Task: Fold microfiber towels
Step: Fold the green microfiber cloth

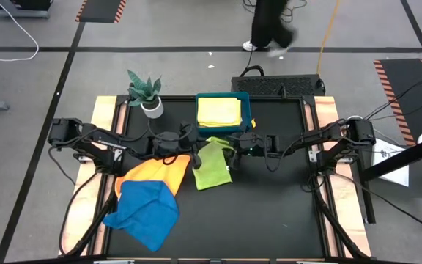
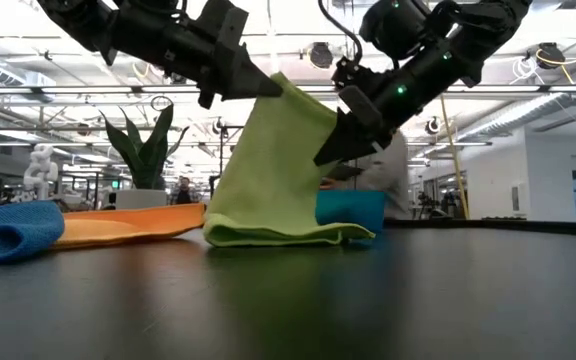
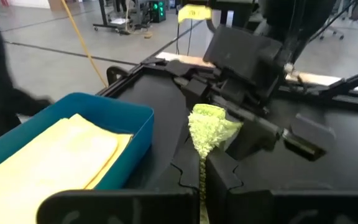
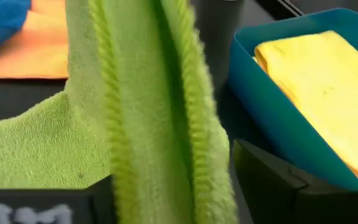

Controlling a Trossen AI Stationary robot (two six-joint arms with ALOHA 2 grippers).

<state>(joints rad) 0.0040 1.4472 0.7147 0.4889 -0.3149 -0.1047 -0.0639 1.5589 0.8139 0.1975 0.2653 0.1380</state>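
The lime green towel (image 1: 212, 166) is lifted at the middle of the tabletop (image 1: 269, 213), just in front of the teal tray (image 1: 246, 110), which sits at the middle of the far edge. Its upper edge is stretched between the two grippers while its lower part lies bunched on the black surface, as the low view shows. The left gripper (image 1: 193, 146) has its fingers closed tight on one top corner of this towel; in the left wrist view the green cloth is pinched between the dark fingers (image 3: 225, 177) with a tuft standing above them. The right gripper (image 1: 234, 149) is at the other top corner, its fingers around the hanging cloth, which fills the gap between them in the right wrist view; whether they have fully clamped it I cannot tell. A folded yellow towel (image 1: 219, 111) lies inside the tray. An orange towel (image 1: 160, 173) lies spread flat toward the left side of the tabletop, and a blue towel (image 1: 144, 211) lies crumpled near the front left corner, overlapping the orange one's near edge. A potted plant (image 1: 146, 94) stands near the far left corner, beside the tray. On the floor beyond the far edge a person's legs (image 1: 270, 26) show.
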